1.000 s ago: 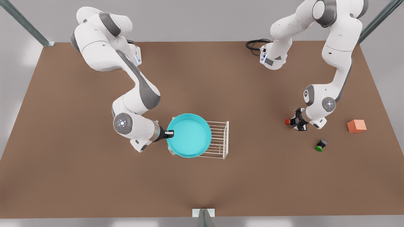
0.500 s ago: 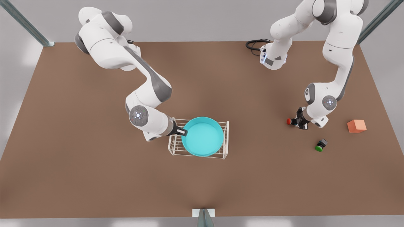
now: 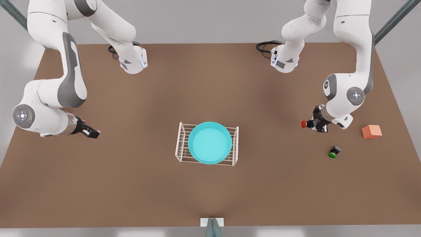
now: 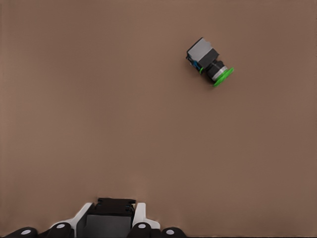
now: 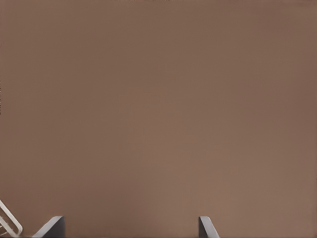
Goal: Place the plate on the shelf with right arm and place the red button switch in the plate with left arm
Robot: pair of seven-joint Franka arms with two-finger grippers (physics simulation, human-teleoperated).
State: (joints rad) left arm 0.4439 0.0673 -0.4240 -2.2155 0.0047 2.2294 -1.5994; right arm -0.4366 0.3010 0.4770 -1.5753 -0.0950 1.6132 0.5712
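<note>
Already done: turquoise plate sits on white wire shelf. Right gripper well clear of shelf, fingers released. Left gripper, far from shelf, grasps red button switch; delivery into plate remains.

Red button switch body hidden within left gripper; shelf corner cropped

Bare table lies between the held red button switch and the plate.
</note>
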